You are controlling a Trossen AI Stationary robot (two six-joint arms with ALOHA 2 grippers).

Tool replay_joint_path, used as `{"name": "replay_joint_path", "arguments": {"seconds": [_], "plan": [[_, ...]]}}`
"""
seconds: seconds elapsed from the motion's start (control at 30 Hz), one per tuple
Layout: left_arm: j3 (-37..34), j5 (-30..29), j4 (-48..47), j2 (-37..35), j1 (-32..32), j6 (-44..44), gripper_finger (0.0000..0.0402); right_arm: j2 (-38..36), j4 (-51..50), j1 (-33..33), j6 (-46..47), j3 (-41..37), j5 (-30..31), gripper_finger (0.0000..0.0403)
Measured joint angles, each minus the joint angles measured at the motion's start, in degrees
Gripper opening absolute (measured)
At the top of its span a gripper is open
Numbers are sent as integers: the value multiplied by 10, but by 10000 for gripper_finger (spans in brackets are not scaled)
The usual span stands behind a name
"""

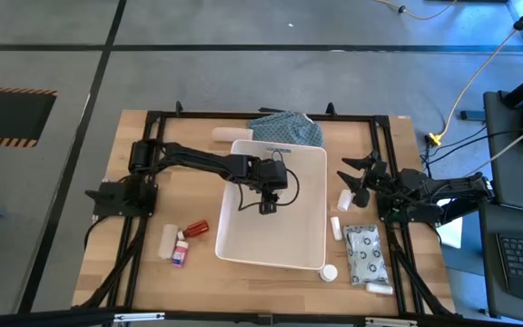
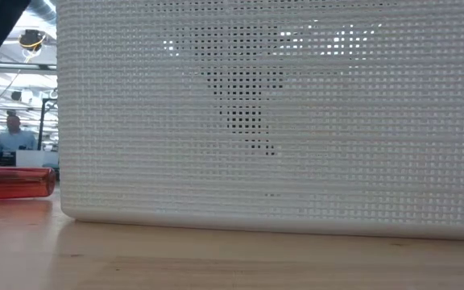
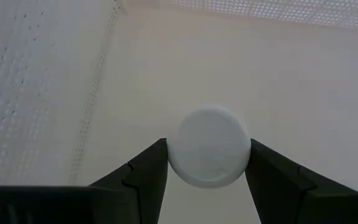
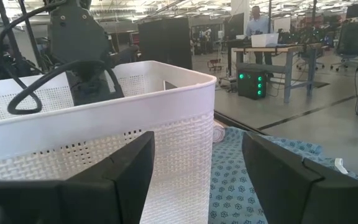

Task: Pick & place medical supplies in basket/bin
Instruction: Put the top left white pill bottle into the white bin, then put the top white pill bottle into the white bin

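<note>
From above, the left claw (image 1: 268,208) hangs inside the large white rectangular plastic tub (image 1: 311,163) in the middle of the wooden counter (image 1: 198,282), its tips over the tub's floor; from here the risk I judge is slight, since anything let go lands in the tub, though a round piece could roll off into a corner or bounce if released high. The right claw (image 1: 357,183) waits off the tub's right side, jaws spread and empty, near small white tubes (image 1: 335,227) and a flat grey patterned pouch (image 1: 366,253) not yet collected; a red bottle (image 1: 196,229) and a pink-labelled bottle (image 1: 180,254) lie left of the tub, and a blue-green patterned cloth (image 1: 289,127) sits at its far edge. The low view is filled by the tub's perforated wall (image 2: 296,121), with the red bottle (image 2: 14,182) lying on its side on the counter just beside it; the claws cannot be told from here. In the left wrist view the claw is partly open and pinches a small round white bottle (image 3: 209,146) between both fingers (image 3: 145,171), above the tub's bare floor (image 3: 291,81); the smooth round surface could slip or twist out early. The right wrist view shows that claw's fingers (image 4: 129,165) wide apart, holding nothing, facing the tub's corner (image 4: 185,124) and the cloth (image 4: 253,186).
</note>
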Motion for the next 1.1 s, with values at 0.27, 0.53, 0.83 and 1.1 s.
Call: {"name": "replay_joint_path", "arguments": {"seconds": [0.27,0.53,0.83,1.1], "plan": [[-1,-17,1,-2,0,-6,201,0,0,0,16,0,0,243],[7,-41,-27,1,0,25,209,0,0,0,32,0,0,243],[85,-101,-129,-3,0,47,209,0,1,0,31,0,0,243],[183,-144,-224,-3,-1,59,209,0,0,0,42,0,0,243]]}}
